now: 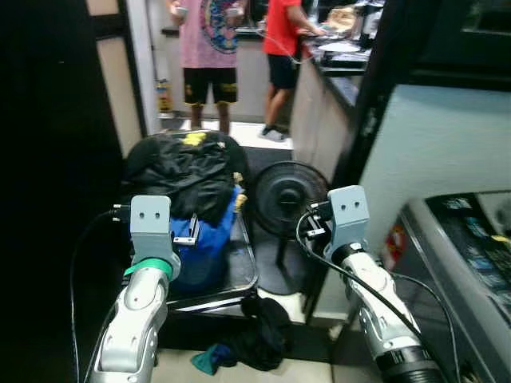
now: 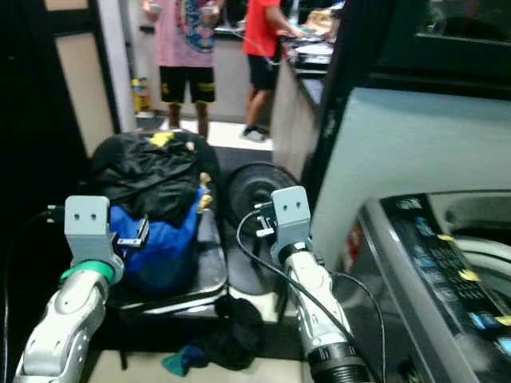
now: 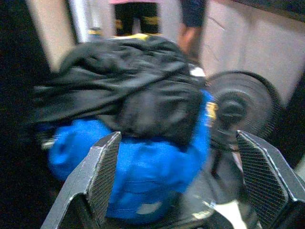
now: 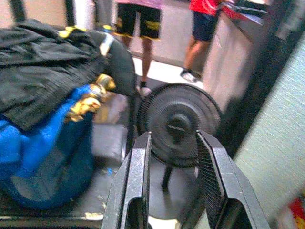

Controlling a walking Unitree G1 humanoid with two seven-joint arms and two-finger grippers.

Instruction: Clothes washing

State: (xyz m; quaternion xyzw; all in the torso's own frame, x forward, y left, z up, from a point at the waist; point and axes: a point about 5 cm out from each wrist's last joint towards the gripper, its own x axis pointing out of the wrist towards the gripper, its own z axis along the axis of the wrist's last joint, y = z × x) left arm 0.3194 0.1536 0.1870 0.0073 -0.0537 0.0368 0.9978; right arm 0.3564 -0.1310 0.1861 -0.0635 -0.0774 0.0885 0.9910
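Two pincers hover raised: left pincer (image 3: 176, 181) spread wide, right pincer (image 4: 174, 176) parted narrowly, both empty. One heap of black clothes (image 1: 188, 171) tops one blue bag (image 1: 200, 247) beside one fan (image 1: 286, 195); two people (image 1: 209, 48) stand beyond

A dark door panel (image 1: 48, 199) is seen along the left side. A black floor fan (image 1: 287, 195) is placed on the floor beside a pale wall (image 1: 431, 144). A counter (image 1: 335, 72) with plates on top is set further back. Two people (image 1: 209, 56) are seen standing on the light floor (image 1: 255, 136) beyond. The far area is brightly lit.
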